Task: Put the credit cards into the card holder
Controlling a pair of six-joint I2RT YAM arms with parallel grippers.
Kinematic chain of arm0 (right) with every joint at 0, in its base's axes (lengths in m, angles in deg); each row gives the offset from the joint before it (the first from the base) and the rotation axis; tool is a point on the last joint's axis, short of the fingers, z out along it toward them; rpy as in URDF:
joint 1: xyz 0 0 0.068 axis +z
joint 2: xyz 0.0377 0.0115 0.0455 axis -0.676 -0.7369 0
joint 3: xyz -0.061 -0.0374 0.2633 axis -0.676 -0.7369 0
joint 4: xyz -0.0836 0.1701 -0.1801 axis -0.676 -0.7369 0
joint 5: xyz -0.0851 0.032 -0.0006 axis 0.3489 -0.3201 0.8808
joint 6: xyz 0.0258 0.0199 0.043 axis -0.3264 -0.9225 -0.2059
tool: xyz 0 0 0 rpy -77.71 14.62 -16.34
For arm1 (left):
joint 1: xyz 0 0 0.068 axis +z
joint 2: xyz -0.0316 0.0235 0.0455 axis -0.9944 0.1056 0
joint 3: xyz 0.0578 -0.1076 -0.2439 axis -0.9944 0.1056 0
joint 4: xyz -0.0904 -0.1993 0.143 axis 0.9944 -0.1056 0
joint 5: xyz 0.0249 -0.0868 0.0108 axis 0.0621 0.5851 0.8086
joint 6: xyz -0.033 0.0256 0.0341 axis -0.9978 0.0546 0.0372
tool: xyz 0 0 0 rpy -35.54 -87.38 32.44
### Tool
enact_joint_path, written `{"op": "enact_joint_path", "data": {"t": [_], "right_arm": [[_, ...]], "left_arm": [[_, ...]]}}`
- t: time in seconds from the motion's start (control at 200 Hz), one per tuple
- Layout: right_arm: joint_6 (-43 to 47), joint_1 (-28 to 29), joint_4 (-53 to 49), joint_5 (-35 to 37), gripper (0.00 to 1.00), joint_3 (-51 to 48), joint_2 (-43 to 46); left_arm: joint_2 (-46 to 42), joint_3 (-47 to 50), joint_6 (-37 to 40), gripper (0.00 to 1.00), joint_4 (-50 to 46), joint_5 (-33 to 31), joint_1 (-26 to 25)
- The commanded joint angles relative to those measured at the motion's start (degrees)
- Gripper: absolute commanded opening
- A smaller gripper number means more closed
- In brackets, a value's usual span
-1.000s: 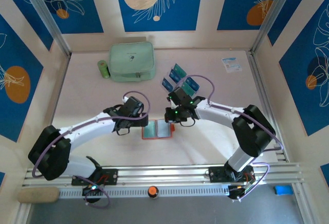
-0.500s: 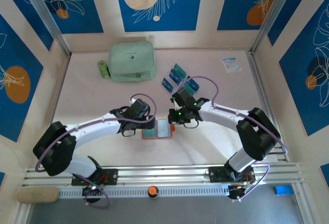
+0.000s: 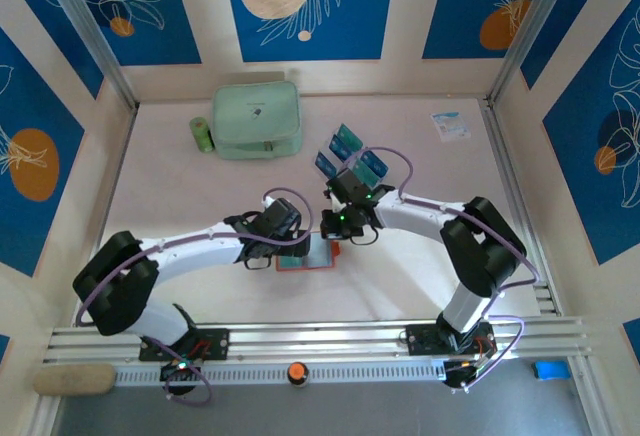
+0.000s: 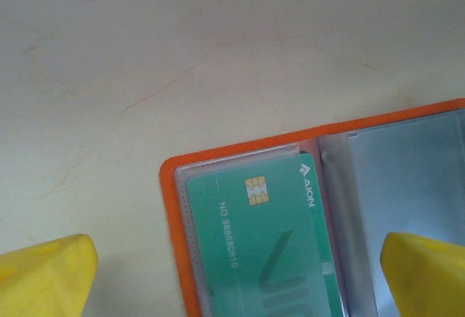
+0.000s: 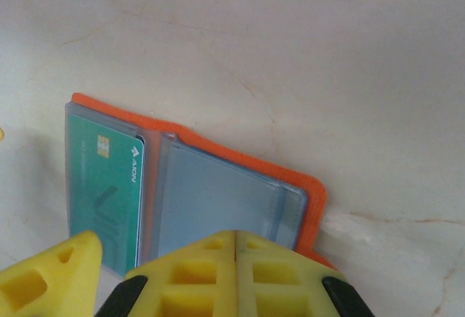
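The orange card holder [image 3: 318, 254] lies open and flat between the two arms. One teal credit card [image 4: 269, 244] sits inside its left clear sleeve, and the right sleeve [image 5: 218, 201] holds nothing. My left gripper [image 4: 236, 281] hangs open over that left half, with one yellow fingertip [image 4: 43, 277] off the wallet's edge and the other over the right sleeve. My right gripper [image 5: 236, 273] is shut with nothing in it, and its tips are at the near edge of the right sleeve. More teal credit cards [image 3: 347, 143] stand upright behind the grippers.
A clear rack [image 3: 352, 161] holds the standing cards just behind the right wrist. At the back left lie a mint-green pouch [image 3: 257, 119] and a small green cylinder [image 3: 201, 134]. A white-and-blue leaflet [image 3: 450, 124] lies at the back right.
My left arm has reached rightward until its open gripper is over the wallet's left half. The right gripper has stayed shut at the wallet, shifting only slightly.
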Motion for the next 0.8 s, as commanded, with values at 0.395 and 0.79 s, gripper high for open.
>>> {"op": "enact_joint_path", "data": {"t": [0.395,0.79], "right_arm": [[0.7,-0.4,2.0,-3.3,0.00,0.3,-4.2],[-1.8,0.5,6.3,-7.7,0.00,-0.4,-7.7]], "left_arm": [[1.7,-1.3,0.5,1.00,0.7,0.6,-0.7],[2.6,-0.8,1.1,1.00,1.4,0.8,-1.0]]}}
